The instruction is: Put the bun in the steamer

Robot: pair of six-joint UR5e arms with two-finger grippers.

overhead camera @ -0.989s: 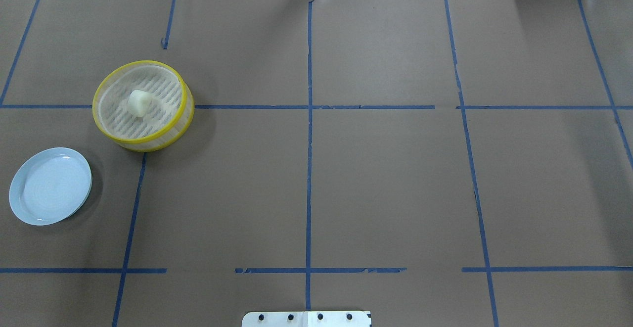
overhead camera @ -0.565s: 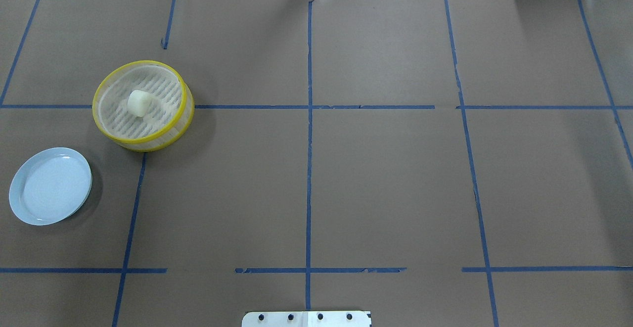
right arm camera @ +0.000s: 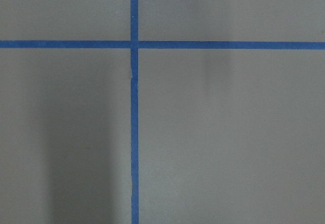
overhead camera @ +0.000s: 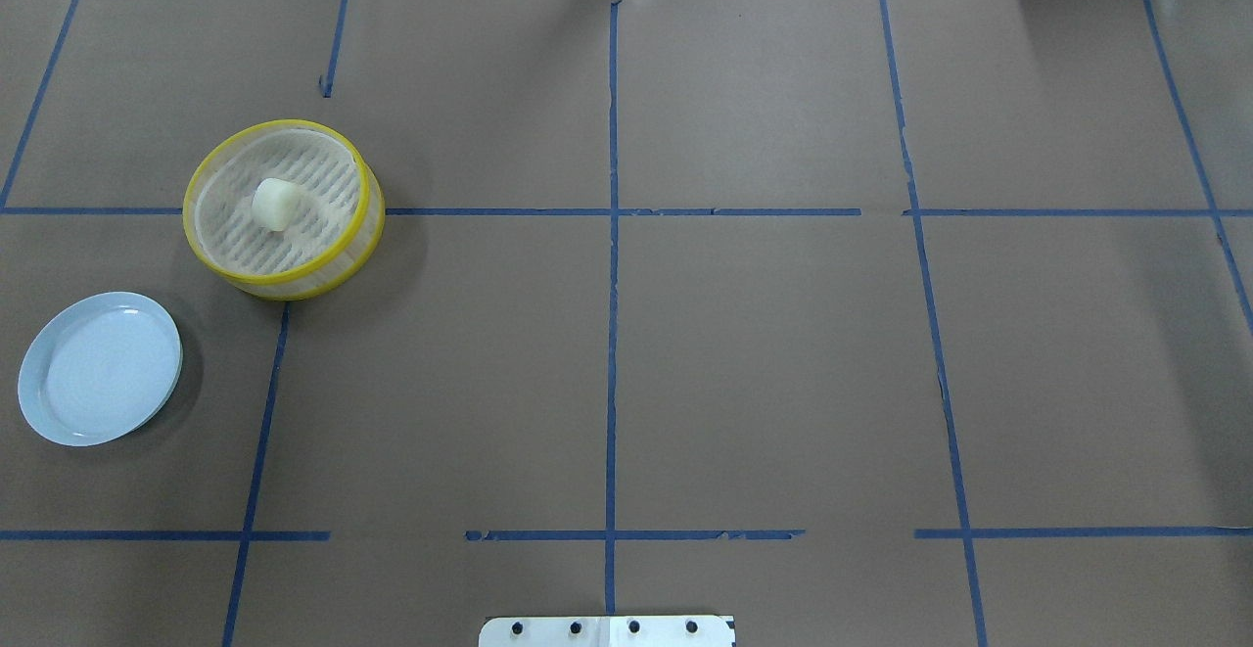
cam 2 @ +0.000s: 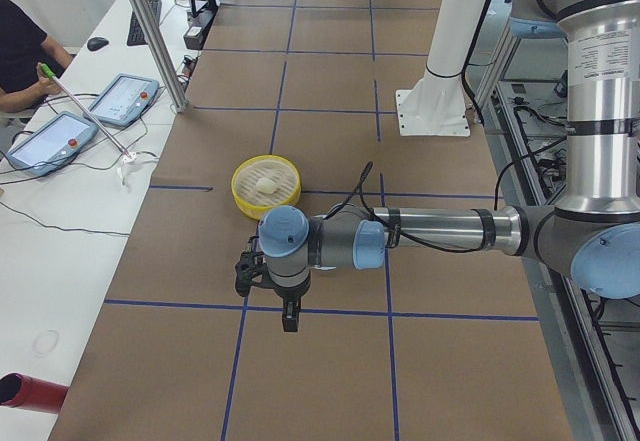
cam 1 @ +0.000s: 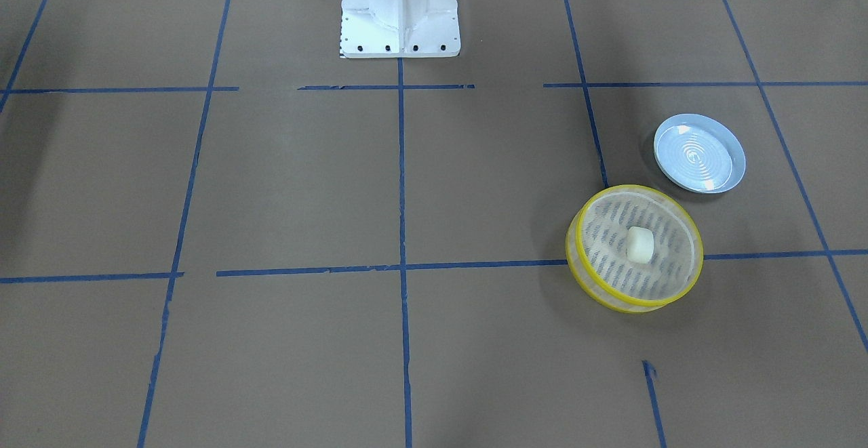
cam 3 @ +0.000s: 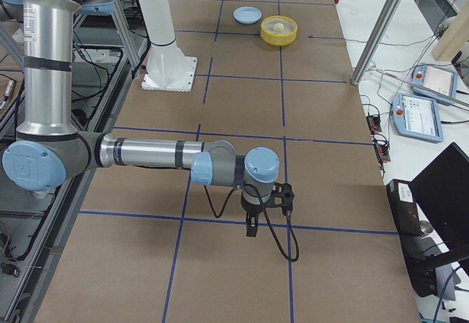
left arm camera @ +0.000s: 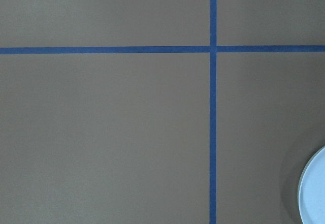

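Nothing on the counter (overhead camera: 764,363) has shifted in the last second: the bun (overhead camera: 273,204) lies where it lay, inside the steamer (overhead camera: 294,278), about mid-way across the slatted bottom and apart from the wall all round. Its long axis runs roughly from the robot's side toward the far side, slightly slanted, and it lies flat on the slats.

The steamer stands in the robot's left half, astride a blue tape line, well short of the far edge. The pale blue plate (overhead camera: 98,368) sits nearer the robot and nearer the left end, close to the steamer but not touching it. Open brown paper runs from the steamer's right wall across the centre line to the right end.

In the side view from the left end, the left claw (cam 2: 289,319) hangs downward above a tape line, nearer that end than the steamer; whether it is released or clenched I cannot tell. Its wrist camera catches only a sliver of the plate. The right claw (cam 3: 252,228) hangs over tape near the right end, well apart from the steamer; its state cannot be told either.
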